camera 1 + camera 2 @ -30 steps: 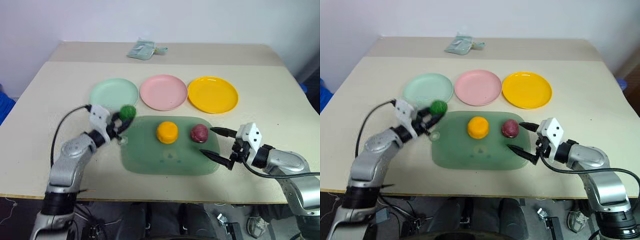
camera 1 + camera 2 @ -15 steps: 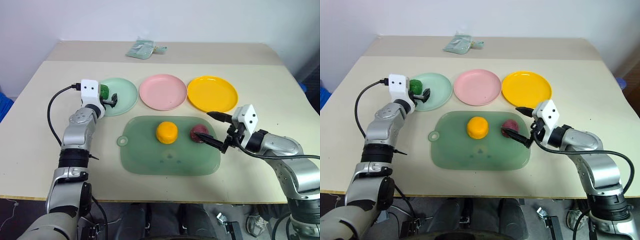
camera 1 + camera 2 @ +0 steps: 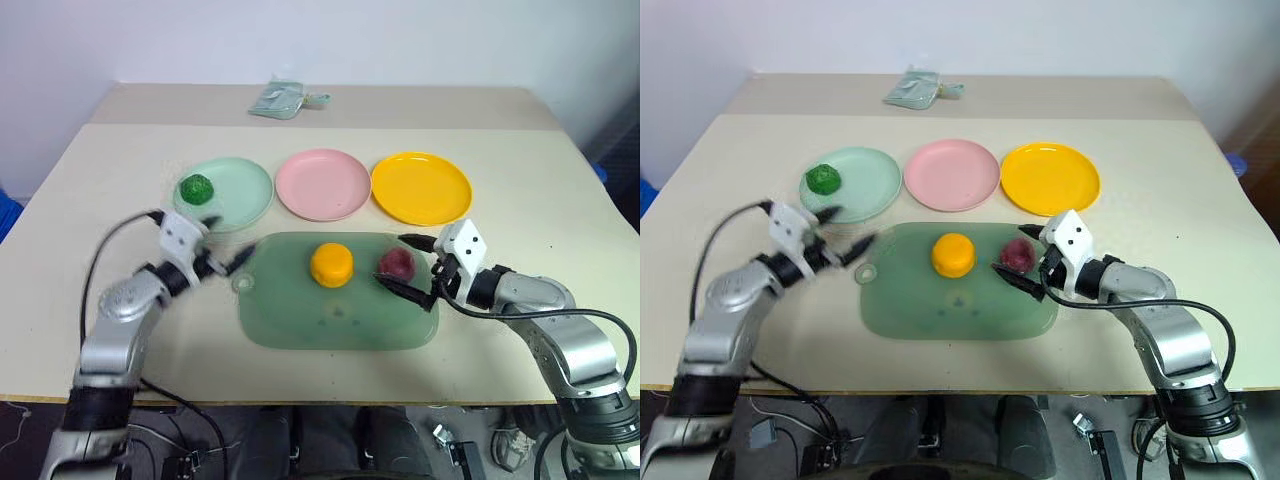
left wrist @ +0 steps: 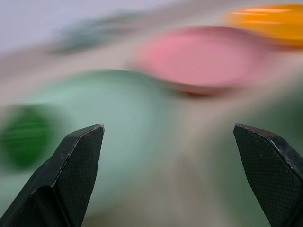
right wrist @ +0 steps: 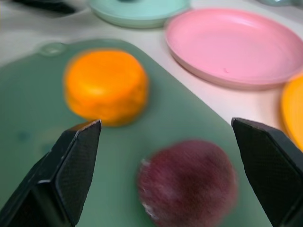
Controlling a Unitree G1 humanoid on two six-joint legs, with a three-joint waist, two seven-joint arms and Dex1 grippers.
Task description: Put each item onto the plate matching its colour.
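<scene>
The bumpy dark green ball (image 3: 196, 187) lies on the mint green plate (image 3: 243, 187), free of any grip. Nearer than that plate, by the board's tab, my left gripper (image 3: 224, 240) stands open and empty; its wrist view has the green ball (image 4: 23, 137) off to one side. The orange ball (image 3: 331, 264) and the maroon lump (image 3: 399, 264) rest on the dull-green board (image 3: 340, 322). My right gripper (image 5: 165, 122) is open, one finger on each side of the maroon lump (image 5: 187, 182), not closed on it. The pink plate (image 3: 323, 185) and yellow-orange plate (image 3: 421, 187) are bare.
A pale green packet (image 3: 285, 100) lies at the far edge of the table (image 3: 560, 200). The three plates stand in a row just beyond the board. Bare tabletop spreads to both sides.
My left gripper carried the green ball to the mint plate, let it go, opened, and drew back toward the board's tab. My right gripper moved in around the maroon lump.
</scene>
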